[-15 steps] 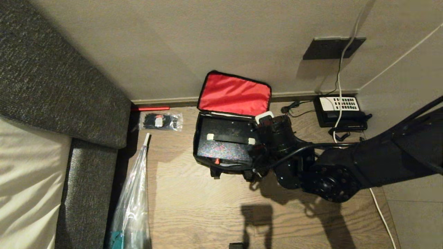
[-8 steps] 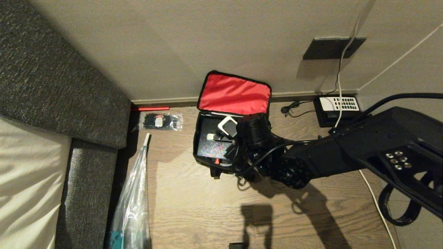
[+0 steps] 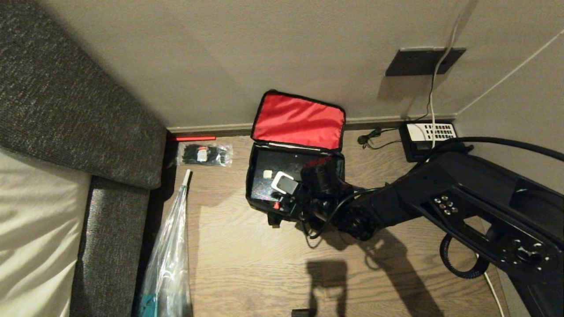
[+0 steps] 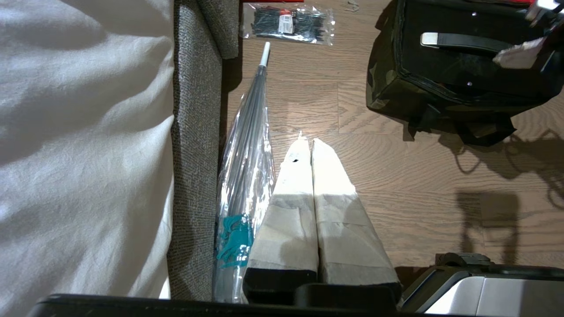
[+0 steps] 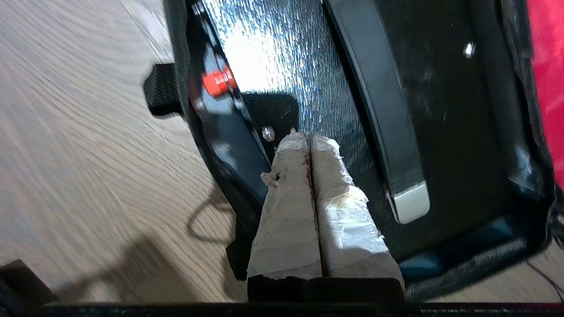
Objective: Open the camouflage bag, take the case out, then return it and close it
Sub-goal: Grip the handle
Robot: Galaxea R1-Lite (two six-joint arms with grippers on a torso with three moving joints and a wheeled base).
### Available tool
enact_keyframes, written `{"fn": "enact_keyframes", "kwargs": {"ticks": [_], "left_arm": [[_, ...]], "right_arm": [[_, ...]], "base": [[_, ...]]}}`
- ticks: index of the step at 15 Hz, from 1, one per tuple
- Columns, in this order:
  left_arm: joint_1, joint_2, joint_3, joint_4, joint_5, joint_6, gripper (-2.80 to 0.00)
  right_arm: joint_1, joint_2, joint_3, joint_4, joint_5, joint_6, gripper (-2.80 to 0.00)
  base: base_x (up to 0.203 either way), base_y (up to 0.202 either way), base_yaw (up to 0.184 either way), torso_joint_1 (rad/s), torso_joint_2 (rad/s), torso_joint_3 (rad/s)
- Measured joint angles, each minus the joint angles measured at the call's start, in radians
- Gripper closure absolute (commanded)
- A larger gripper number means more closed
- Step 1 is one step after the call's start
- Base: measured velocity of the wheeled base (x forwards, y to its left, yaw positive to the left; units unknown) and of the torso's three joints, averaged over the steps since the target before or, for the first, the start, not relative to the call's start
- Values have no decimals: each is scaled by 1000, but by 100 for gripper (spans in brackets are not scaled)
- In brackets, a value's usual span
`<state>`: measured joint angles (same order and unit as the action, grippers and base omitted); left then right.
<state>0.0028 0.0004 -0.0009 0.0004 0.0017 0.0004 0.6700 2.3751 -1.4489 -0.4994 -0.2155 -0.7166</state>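
Beside me a wide bed in pale linen with a grey woven frame fills one side of the room, and brown wood-plank floor runs to the beige wall. On that floor, against the skirting, sits the boxy camouflage bag of green-brown-black fabric, its lid thrown back to show the red lining. The bag is open, so the first step looks done. Inside it lies the black rectangular hard case with a textured top, nearly filling the bag, and not yet lifted out.

The robot's black right arm has swung across in the last second: a moment ago its wrist hung over the bag's right end, and now it has come down over the front middle of the case. The right gripper, its tape-wrapped jaws pressed together with nothing between them, rests its tips just beside the case's black top handle with pale grey ends, between that handle and the small red latch. To my eye it is lining up for the handle; the jaws would have to part first.

The left gripper, jaws likewise together and empty, hangs parked over bare floor near a folded clear umbrella. A packet of black cable ties and a black telephone with white keypad lie further off.
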Motion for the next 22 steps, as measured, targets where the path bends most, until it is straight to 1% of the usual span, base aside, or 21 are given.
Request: {"fn": "enact_keyframes", "kwargs": {"ticks": [2, 3, 6, 8, 10, 11, 12, 13, 14, 15, 16, 20, 22], "left_arm": [[0, 0, 0, 0, 0, 0, 0], [0, 0, 0, 0, 0, 0, 0], [0, 0, 0, 0, 0, 0, 0], [0, 0, 0, 0, 0, 0, 0], [0, 0, 0, 0, 0, 0, 0], [1, 0, 0, 0, 0, 0, 0], [0, 0, 0, 0, -1, 0, 0], [-1, 0, 0, 0, 0, 0, 0], [0, 0, 0, 0, -1, 0, 0], [0, 0, 0, 0, -1, 0, 0], [0, 0, 0, 0, -1, 0, 0], [0, 0, 0, 0, 0, 0, 0], [0, 0, 0, 0, -1, 0, 0]], "right_arm": [[-2, 13, -3, 3, -54, -12, 0], [-2, 17, -4, 11, -85, -25, -280], [9, 32, -20, 20, -144, -36, -280], [17, 40, -27, 20, -162, -50, -280], [17, 49, -43, 12, -189, -108, -280], [18, 51, -49, 4, -198, -117, -280], [19, 53, -53, -24, -234, -139, -280], [19, 55, -57, -53, -289, -181, -280], [19, 57, -61, -81, -342, -240, -280], [19, 61, -69, -113, -378, -296, -280], [18, 70, -85, -148, -401, -331, -280], [27, 132, -166, -232, -519, -340, -280], [41, 152, -169, -266, -540, -341, -280]], "base": [[0, 0, 0, 0, 0, 0], [0, 0, 0, 0, 0, 0], [0, 0, 0, 0, 0, 0], [0, 0, 0, 0, 0, 0], [0, 0, 0, 0, 0, 0], [0, 0, 0, 0, 0, 0], [0, 0, 0, 0, 0, 0], [0, 0, 0, 0, 0, 0], [0, 0, 0, 0, 0, 0], [0, 0, 0, 0, 0, 0], [0, 0, 0, 0, 0, 0], [0, 0, 0, 0, 0, 0], [0, 0, 0, 0, 0, 0]]}}
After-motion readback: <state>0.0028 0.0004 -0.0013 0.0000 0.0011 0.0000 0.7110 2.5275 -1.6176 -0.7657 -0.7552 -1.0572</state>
